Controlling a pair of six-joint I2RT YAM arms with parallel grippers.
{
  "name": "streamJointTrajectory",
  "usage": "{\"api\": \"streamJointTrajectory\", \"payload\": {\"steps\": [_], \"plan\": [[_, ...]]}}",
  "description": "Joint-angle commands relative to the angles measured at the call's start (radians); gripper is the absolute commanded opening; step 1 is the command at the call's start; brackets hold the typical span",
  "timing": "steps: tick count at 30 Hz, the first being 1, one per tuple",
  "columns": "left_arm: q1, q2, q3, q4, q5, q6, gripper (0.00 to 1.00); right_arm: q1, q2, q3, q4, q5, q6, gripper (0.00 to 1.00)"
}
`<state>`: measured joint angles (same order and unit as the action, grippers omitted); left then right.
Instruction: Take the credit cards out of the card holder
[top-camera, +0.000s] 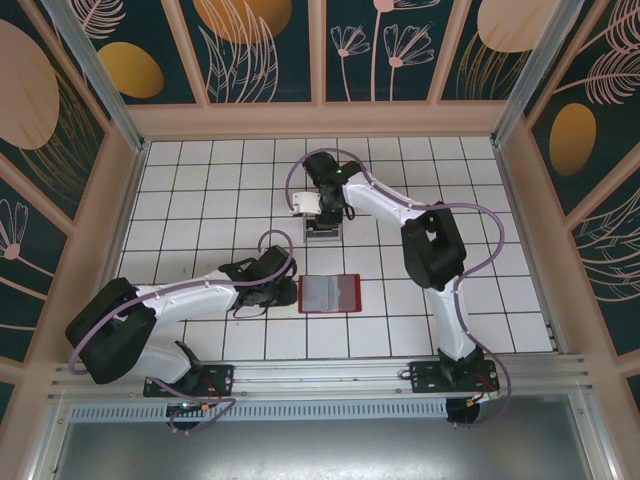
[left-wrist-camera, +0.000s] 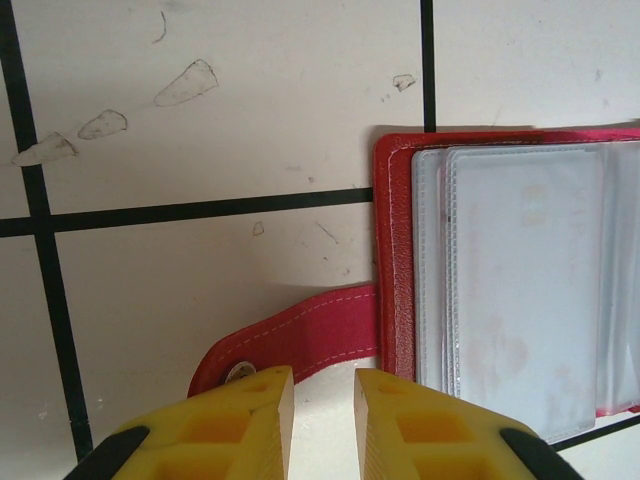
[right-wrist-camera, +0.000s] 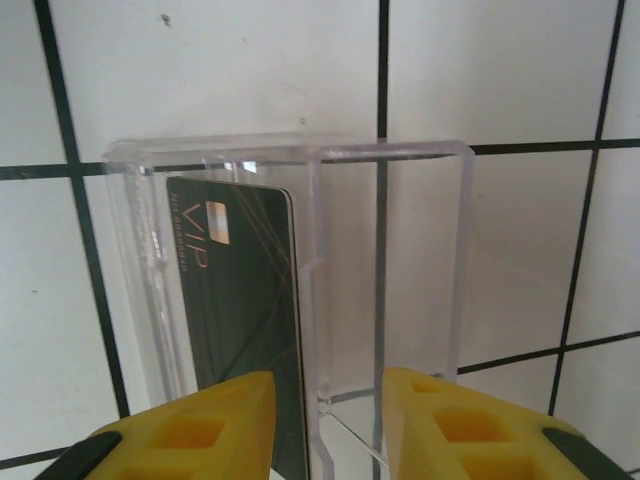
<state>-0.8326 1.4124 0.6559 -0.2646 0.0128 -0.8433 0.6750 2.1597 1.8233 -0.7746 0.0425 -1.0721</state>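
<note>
The red card holder lies open on the tiled table, its clear sleeves facing up; I cannot tell whether they hold cards. Its red closing tab sticks out to the left. My left gripper is at that tab with its jaws a little apart and only bare table between them; the left fingertip covers the tab's snap end. One dark credit card marked VIP stands in the left compartment of a clear plastic box. My right gripper is open over the box, and the card's edge is near its left finger.
In the top view the clear box sits under the right gripper, one tile behind the wallet. The left gripper lies low at the wallet's left edge. Wooden walls enclose the white tiled table.
</note>
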Motion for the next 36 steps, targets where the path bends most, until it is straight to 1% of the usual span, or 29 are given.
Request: {"api": "streamJointTrajectory", "payload": {"steps": [1,5,8,13,16,20,22,26,28,31,34,36], "plan": [[-0.006,-0.019,-0.01,-0.001,-0.025,-0.014,0.25,0.009,-0.083,-0.043,0.086,0.067,0.008,0.34],[-0.005,-0.019,0.0,-0.003,-0.04,-0.007,0.25,0.012,-0.137,-0.104,0.176,0.084,0.073,0.33],[0.0,-0.016,0.002,0.004,-0.048,-0.002,0.25,0.011,-0.169,-0.148,0.262,0.118,0.201,0.29],[0.023,-0.016,0.002,0.023,-0.04,0.005,0.24,0.016,-0.257,-0.252,0.321,0.095,0.463,0.29],[0.042,-0.019,0.002,0.036,-0.031,0.014,0.24,0.017,-0.313,-0.315,0.345,0.112,0.667,0.26],[0.076,-0.023,0.001,0.052,-0.018,0.034,0.24,0.018,-0.396,-0.426,0.388,0.094,0.926,0.22],[0.101,-0.02,0.001,0.057,-0.007,0.051,0.24,0.019,-0.436,-0.482,0.4,0.07,1.052,0.18],[0.144,-0.019,0.012,0.056,0.0,0.084,0.24,0.041,-0.534,-0.614,0.454,0.051,1.246,0.18],[0.16,-0.015,0.02,0.055,-0.001,0.098,0.24,0.042,-0.569,-0.655,0.449,0.034,1.368,0.18],[0.174,-0.009,0.038,0.054,-0.009,0.113,0.24,0.049,-0.599,-0.698,0.428,-0.059,1.511,0.17],[0.187,0.002,0.053,0.055,-0.008,0.124,0.25,0.084,-0.643,-0.762,0.456,-0.106,1.622,0.17],[0.198,0.01,0.064,0.052,-0.005,0.134,0.25,0.09,-0.65,-0.786,0.442,-0.15,1.718,0.17]]}}
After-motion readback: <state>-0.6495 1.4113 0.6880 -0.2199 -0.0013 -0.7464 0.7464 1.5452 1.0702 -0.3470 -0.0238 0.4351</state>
